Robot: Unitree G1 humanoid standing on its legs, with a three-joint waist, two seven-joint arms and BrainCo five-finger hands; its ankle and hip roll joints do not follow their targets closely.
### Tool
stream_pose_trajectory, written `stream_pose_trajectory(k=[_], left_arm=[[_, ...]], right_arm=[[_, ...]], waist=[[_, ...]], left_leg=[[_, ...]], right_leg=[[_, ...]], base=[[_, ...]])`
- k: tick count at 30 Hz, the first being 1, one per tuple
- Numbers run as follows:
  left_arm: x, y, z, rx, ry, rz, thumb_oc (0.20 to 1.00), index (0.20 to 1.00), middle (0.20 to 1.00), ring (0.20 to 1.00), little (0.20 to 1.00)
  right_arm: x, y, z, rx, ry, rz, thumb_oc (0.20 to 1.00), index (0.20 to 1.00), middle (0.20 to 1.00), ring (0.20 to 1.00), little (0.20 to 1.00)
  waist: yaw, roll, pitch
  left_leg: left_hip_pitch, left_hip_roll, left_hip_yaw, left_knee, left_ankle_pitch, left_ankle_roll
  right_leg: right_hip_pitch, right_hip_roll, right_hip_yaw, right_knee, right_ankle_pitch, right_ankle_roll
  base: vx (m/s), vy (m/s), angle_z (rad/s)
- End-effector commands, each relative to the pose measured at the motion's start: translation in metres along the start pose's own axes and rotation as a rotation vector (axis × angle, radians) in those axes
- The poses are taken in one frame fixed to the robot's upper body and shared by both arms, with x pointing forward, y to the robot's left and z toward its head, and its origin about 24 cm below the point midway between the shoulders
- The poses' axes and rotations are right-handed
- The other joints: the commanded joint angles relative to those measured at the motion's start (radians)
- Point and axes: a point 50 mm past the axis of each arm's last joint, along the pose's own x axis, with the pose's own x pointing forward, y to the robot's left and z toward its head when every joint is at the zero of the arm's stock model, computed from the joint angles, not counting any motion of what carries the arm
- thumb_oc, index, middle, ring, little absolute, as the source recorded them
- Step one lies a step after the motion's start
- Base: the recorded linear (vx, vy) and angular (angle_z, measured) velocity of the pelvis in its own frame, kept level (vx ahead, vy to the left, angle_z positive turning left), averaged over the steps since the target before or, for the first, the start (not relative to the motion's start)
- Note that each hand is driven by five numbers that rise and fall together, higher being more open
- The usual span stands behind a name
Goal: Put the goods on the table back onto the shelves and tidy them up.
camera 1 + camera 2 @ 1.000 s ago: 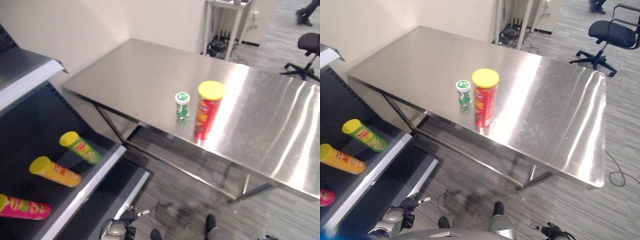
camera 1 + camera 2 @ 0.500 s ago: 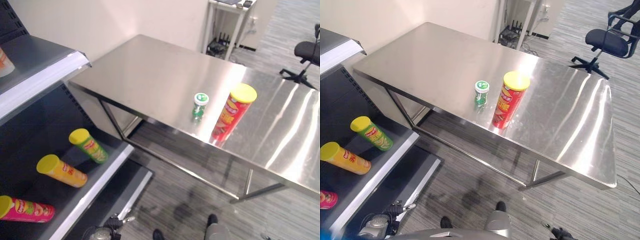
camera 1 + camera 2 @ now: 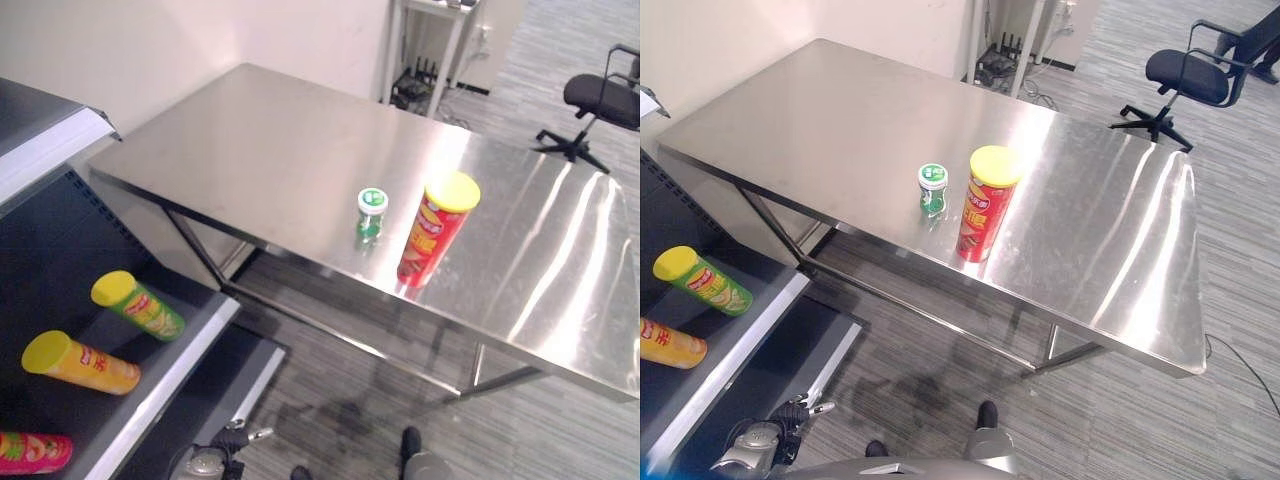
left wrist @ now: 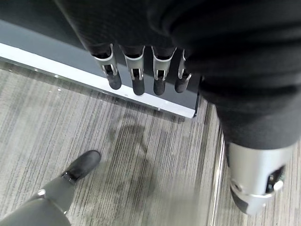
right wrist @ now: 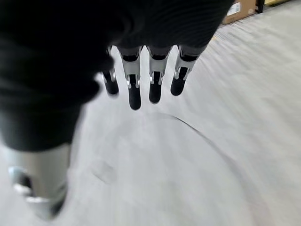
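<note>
A tall red chip can (image 3: 432, 232) with a yellow lid stands upright near the front edge of the steel table (image 3: 270, 140). Just left of it stands a small green jar (image 3: 371, 212) with a white and green lid. On the dark shelf (image 3: 190, 345) at lower left stand a green can (image 3: 138, 305), a yellow can (image 3: 80, 363) and a pink can (image 3: 30, 452). My left hand (image 4: 136, 80) hangs over the grey floor by the shelf's base, fingers straight, holding nothing. My right hand (image 5: 141, 84) swings fast over the floor, fingers straight and empty.
An upper shelf board (image 3: 50, 140) juts out at the left above the cans. A black office chair (image 3: 1185, 78) stands beyond the table's far right corner. A white stand (image 3: 430, 40) with cables is behind the table. Open carpet lies between shelf and table.
The whole picture has shifted, so the camera has moved. The red can, the green jar and the shelf cans keep their places. My left hand stays low, but my right hand has risen.
</note>
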Motion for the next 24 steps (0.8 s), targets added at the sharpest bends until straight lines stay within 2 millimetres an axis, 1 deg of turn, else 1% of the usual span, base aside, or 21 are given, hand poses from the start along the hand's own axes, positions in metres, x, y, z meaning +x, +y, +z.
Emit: stream_pose_trajectory(k=[1, 2, 3, 4, 5, 6, 7, 8, 9, 10, 11, 12, 13, 14, 16, 17, 20, 24], left_arm=[[0.002, 0.008, 0.01, 0.023, -0.023, 0.009, 1.0, 1.0, 1.0, 1.0, 1.0], [0.001, 0.008, 0.009, 0.011, -0.032, 0.008, 1.0, 1.0, 1.0, 1.0, 1.0], [0.001, 0.007, 0.009, 0.012, -0.032, 0.006, 1.0, 1.0, 1.0, 1.0, 1.0], [0.001, 0.006, 0.008, 0.005, -0.037, 0.004, 1.0, 1.0, 1.0, 1.0, 1.0], [0.0, 0.006, 0.009, -0.004, -0.055, 0.003, 1.0, 1.0, 1.0, 1.0, 1.0], [0.0, 0.0, 0.012, -0.002, -0.087, -0.022, 1.0, 1.0, 1.0, 1.0, 1.0], [-0.001, 0.0, 0.012, -0.003, -0.087, -0.022, 1.0, 1.0, 1.0, 1.0, 1.0], [-0.001, -0.002, 0.013, 0.002, -0.094, -0.033, 1.0, 1.0, 1.0, 1.0, 1.0], [-0.001, -0.007, 0.014, 0.019, -0.107, -0.053, 1.0, 1.0, 1.0, 1.0, 1.0], [-0.001, -0.01, 0.016, 0.027, -0.115, -0.065, 1.0, 1.0, 1.0, 1.0, 1.0], [-0.001, -0.009, 0.015, 0.024, -0.114, -0.064, 1.0, 1.0, 1.0, 1.0, 1.0], [-0.001, -0.015, 0.018, 0.031, -0.128, -0.084, 1.0, 1.0, 1.0, 1.0, 1.0], [-0.001, -0.014, 0.018, 0.029, -0.128, -0.083, 1.0, 1.0, 1.0, 1.0, 1.0], [-0.001, -0.019, 0.019, 0.033, -0.133, -0.097, 1.0, 1.0, 1.0, 1.0, 1.0], [-0.002, -0.022, 0.018, 0.034, -0.132, -0.11, 1.0, 1.0, 1.0, 1.0, 1.0], [-0.002, -0.024, 0.016, 0.035, -0.131, -0.117, 1.0, 1.0, 1.0, 1.0, 1.0], [-0.003, -0.027, 0.012, 0.032, -0.125, -0.13, 1.0, 1.0, 1.0, 1.0, 1.0], [-0.004, -0.029, 0.01, 0.035, -0.125, -0.143, 1.0, 1.0, 1.0, 1.0, 1.0]], right_arm=[[-0.003, -0.015, 0.078, 0.002, -0.302, -0.039, 1.0, 1.0, 1.0, 1.0, 1.0], [-0.019, -0.012, 0.129, -0.039, -0.533, -0.01, 1.0, 1.0, 1.0, 1.0, 1.0], [-0.019, -0.013, 0.128, -0.039, -0.531, -0.012, 1.0, 1.0, 1.0, 1.0, 1.0], [-0.032, -0.014, 0.156, -0.061, -0.655, 0.0, 1.0, 1.0, 1.0, 1.0, 1.0], [-0.053, -0.009, 0.188, -0.089, -0.818, 0.04, 1.0, 1.0, 1.0, 1.0, 1.0], [-0.079, -0.004, 0.221, -0.111, -0.998, 0.085, 1.0, 1.0, 1.0, 1.0, 1.0], [-0.079, -0.003, 0.221, -0.112, -0.999, 0.085, 1.0, 1.0, 1.0, 1.0, 1.0], [-0.089, -0.001, 0.235, -0.123, -1.06, 0.096, 1.0, 1.0, 1.0, 1.0, 1.0], [-0.109, 0.01, 0.259, -0.164, -1.171, 0.147, 1.0, 1.0, 1.0, 1.0, 1.0], [-0.119, 0.015, 0.269, -0.185, -1.22, 0.175, 1.0, 1.0, 1.0, 1.0, 1.0], [-0.119, 0.017, 0.27, -0.185, -1.222, 0.178, 1.0, 1.0, 1.0, 1.0, 1.0], [-0.14, 0.025, 0.287, -0.216, -1.322, 0.229, 1.0, 1.0, 1.0, 1.0, 1.0], [-0.14, 0.026, 0.287, -0.215, -1.323, 0.23, 1.0, 1.0, 1.0, 1.0, 1.0], [-0.161, 0.034, 0.3, -0.241, -1.412, 0.291, 1.0, 1.0, 1.0, 1.0, 1.0], [-0.173, 0.037, 0.31, -0.26, -1.464, 0.31, 1.0, 1.0, 1.0, 1.0, 1.0], [-0.185, 0.041, 0.314, -0.269, -1.513, 0.354, 1.0, 1.0, 1.0, 1.0, 1.0], [-0.206, 0.047, 0.323, -0.237, -1.592, 0.455, 1.0, 1.0, 1.0, 1.0, 1.0], [-0.22, 0.054, 0.326, -0.2, -1.639, 0.565, 1.0, 1.0, 1.0, 1.0, 1.0]], waist=[[0.024, -0.012, 0.02], [0.023, -0.012, 0.018], [0.024, -0.011, 0.018], [0.025, -0.011, 0.017], [0.026, -0.011, 0.016], [0.035, -0.01, 0.011], [0.034, -0.009, 0.011], [0.04, -0.01, 0.009], [0.051, -0.011, 0.003], [0.059, -0.012, -0.001], [0.055, -0.012, -0.002], [0.069, -0.011, -0.005], [0.066, -0.013, -0.007], [0.075, -0.01, -0.013], [0.081, -0.006, -0.018], [0.086, -0.004, -0.02], [0.091, 0.0, -0.028], [0.102, 0.006, -0.036]], left_leg=[[0.014, 0.053, -0.024, 0.012, -0.019, -0.043], [0.018, 0.058, -0.019, 0.012, -0.017, -0.046], [0.018, 0.059, -0.02, 0.012, -0.017, -0.046], [0.022, 0.062, -0.018, 0.012, -0.017, -0.048], [0.023, 0.064, -0.015, 0.012, -0.015, -0.051], [0.028, 0.072, -0.011, 0.012, -0.013, -0.056], [0.028, 0.072, -0.011, 0.012, -0.013, -0.056], [0.03, 0.075, -0.011, 0.012, -0.012, -0.059], [0.036, 0.081, -0.011, 0.012, -0.008, -0.065], [0.037, 0.084, -0.011, 0.012, -0.006, -0.068], [0.036, 0.084, -0.011, 0.012, -0.006, -0.068], [0.039, 0.092, -0.012, 0.012, -0.001, -0.074], [0.035, 0.09, -0.012, 0.012, 0.003, -0.073], [0.041, 0.099, -0.014, 0.012, 0.003, -0.079], [0.045, 0.103, -0.014, 0.012, 0.005, -0.084], [0.048, 0.105, -0.015, 0.012, 0.005, -0.086], [0.049, 0.106, -0.018, 0.012, 0.011, -0.089], [0.045, 0.113, -0.027, 0.012, 0.017, -0.095]], right_leg=[[-0.038, -0.052, 0.009, 0.073, 0.028, 0.055], [-0.036, -0.049, 0.011, 0.069, 0.023, 0.053], [-0.035, -0.049, 0.01, 0.069, 0.023, 0.053], [-0.032, -0.047, 0.009, 0.064, 0.02, 0.052], [-0.029, -0.045, 0.009, 0.06, 0.016, 0.051], [-0.021, -0.04, 0.003, 0.054, 0.01, 0.048], [-0.02, -0.039, 0.002, 0.054, 0.01, 0.048], [-0.015, -0.036, 0.0, 0.051, 0.007, 0.047], [-0.004, -0.03, -0.003, 0.045, 0.003, 0.043], [0.0, -0.026, -0.006, 0.042, 0.0, 0.042], [-0.001, -0.026, -0.007, 0.042, 0.0, 0.042], [0.009, -0.018, -0.013, 0.037, -0.006, 0.038], [0.005, -0.02, -0.014, 0.037, -0.004, 0.037], [0.019, -0.011, -0.02, 0.031, -0.014, 0.034], [0.027, -0.007, -0.024, 0.029, -0.02, 0.031], [0.032, -0.005, -0.027, 0.028, -0.024, 0.029], [0.039, -0.002, -0.031, 0.025, -0.028, 0.025], [0.05, 0.004, -0.045, 0.024, -0.036, 0.021]], base=[[0.01, -0.028, -0.03], [0.0, 0.0, 0.0], [0.01, -0.024, -0.05], [0.01, -0.026, -0.03], [0.02, -0.056, -0.03], [0.01, -0.048, -0.02], [0.02, -0.049, -0.05], [0.02, -0.058, 0.02], [0.03, -0.079, 0.06], [0.03, -0.061, 0.09], [0.02, -0.071, 0.0], [0.0, -0.051, 0.03], [0.02, -0.097, 0.08], [0.02, -0.058, 0.1], [0.03, -0.067, 0.05], [0.03, -0.055, 0.06], [0.02, -0.038, 0.04], [0.02, -0.036, 0.06]])
